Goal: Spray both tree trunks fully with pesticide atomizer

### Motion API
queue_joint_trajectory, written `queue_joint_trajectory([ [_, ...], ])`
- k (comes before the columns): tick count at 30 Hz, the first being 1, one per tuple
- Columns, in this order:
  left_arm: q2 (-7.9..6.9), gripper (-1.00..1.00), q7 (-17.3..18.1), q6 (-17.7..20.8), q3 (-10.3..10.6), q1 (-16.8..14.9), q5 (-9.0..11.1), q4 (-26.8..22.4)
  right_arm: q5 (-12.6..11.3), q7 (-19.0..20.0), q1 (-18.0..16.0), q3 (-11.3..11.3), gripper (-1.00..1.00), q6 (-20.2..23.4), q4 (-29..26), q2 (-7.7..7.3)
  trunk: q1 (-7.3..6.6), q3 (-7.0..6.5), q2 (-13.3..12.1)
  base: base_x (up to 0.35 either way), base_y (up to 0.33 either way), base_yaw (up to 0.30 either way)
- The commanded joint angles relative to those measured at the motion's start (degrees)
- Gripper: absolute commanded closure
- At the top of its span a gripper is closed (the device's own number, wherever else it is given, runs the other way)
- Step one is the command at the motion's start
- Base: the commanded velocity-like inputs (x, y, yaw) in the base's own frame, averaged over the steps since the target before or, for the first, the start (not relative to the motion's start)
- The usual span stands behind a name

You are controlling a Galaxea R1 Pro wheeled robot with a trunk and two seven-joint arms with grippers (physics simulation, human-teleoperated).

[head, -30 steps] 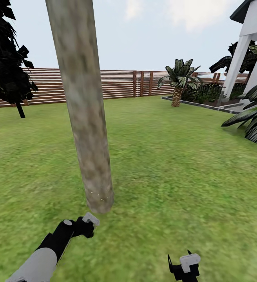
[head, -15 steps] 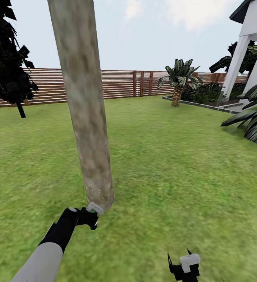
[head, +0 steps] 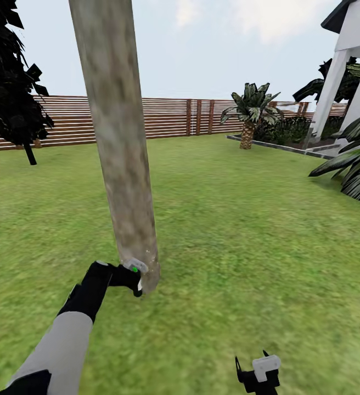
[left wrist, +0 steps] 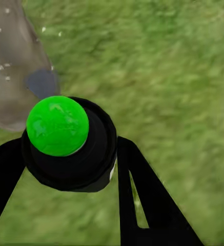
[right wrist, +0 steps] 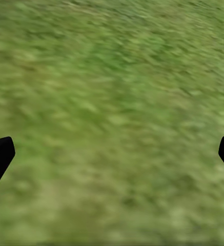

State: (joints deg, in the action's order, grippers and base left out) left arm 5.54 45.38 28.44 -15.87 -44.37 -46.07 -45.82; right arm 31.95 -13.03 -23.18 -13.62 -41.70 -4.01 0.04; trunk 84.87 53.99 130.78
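The left hand (head: 131, 278) is closed around the pesticide atomizer (left wrist: 65, 141), a black body with a round green top, and holds it right beside the base of the tree trunk (head: 117, 137), at about 7 o'clock from the middle of the head view. In the left wrist view the 2 black fingers (left wrist: 142, 200) press on both sides of the atomizer, and the grey base of the trunk is just behind it, with a few small whitish specks of pesticide (left wrist: 4, 66) on the bark. The thick pale trunk leans a little and rises out of the top of the head view. The right hand (head: 257, 373) hangs low at about 5 o'clock, well apart from the trunk; its jaws stand wide with nothing between them, over the green lawn (right wrist: 112, 118). A brown slat fence (head: 191, 116) closes the garden at 12 o'clock, and a small palm (head: 249, 112) stands before it at about 1 o'clock.
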Motion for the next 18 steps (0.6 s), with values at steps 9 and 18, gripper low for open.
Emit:
queue_joint_trajectory([
  [9,-0.11,1.0,0.73,0.47,-0.13,-0.03,-0.42,-0.68,0.57,-0.34,-0.02,-0.35,-1.0,-0.13,-0.04,-0.01,-0.01,0.06,0.02,0.01,-0.086,0.155],
  [18,-1.44,1.0,0.49,0.47,-0.75,-0.29,-0.47,-0.97,0.57,-0.42,-0.03,-0.36,-1.0,-0.13,-0.04,-0.04,-0.01,0.06,0.02,-0.071,-0.237,0.003],
])
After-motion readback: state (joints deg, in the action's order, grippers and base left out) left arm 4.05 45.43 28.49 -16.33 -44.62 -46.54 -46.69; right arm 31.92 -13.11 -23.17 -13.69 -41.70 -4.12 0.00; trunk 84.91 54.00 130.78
